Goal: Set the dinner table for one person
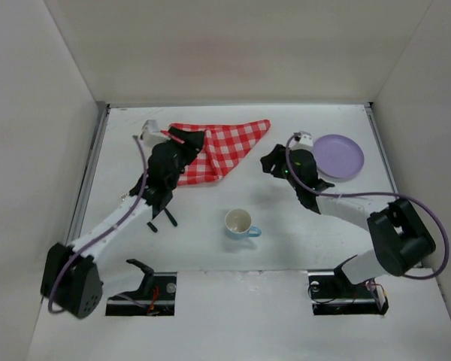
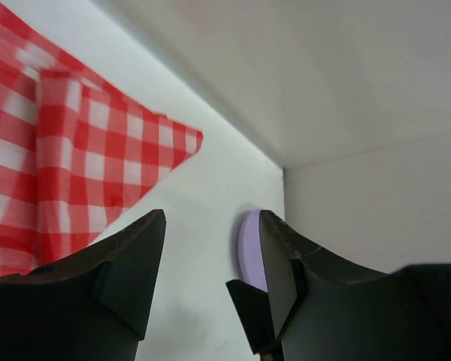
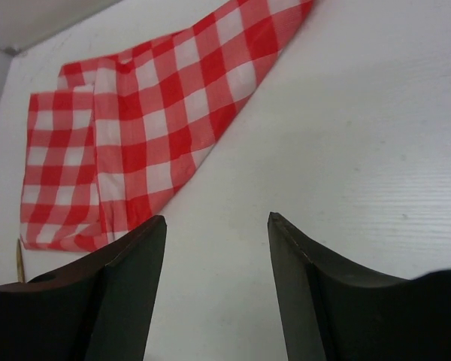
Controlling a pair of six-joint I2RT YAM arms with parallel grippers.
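**Top view:** the left arm (image 1: 165, 169) covers the left corner of the cloth (image 1: 225, 147). A white-and-red thing (image 1: 154, 132) beside it is too small to identify.
**Left wrist view:** the cloth is blurred and cut by the left edge. A finger (image 2: 282, 278) hides most of the plate (image 2: 249, 244).
**Right wrist view:** a tan sliver (image 3: 19, 257) at the lower left is partly hidden and cannot be identified.

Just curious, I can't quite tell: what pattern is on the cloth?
The cloth has red-and-white checks; clearest in the right wrist view.
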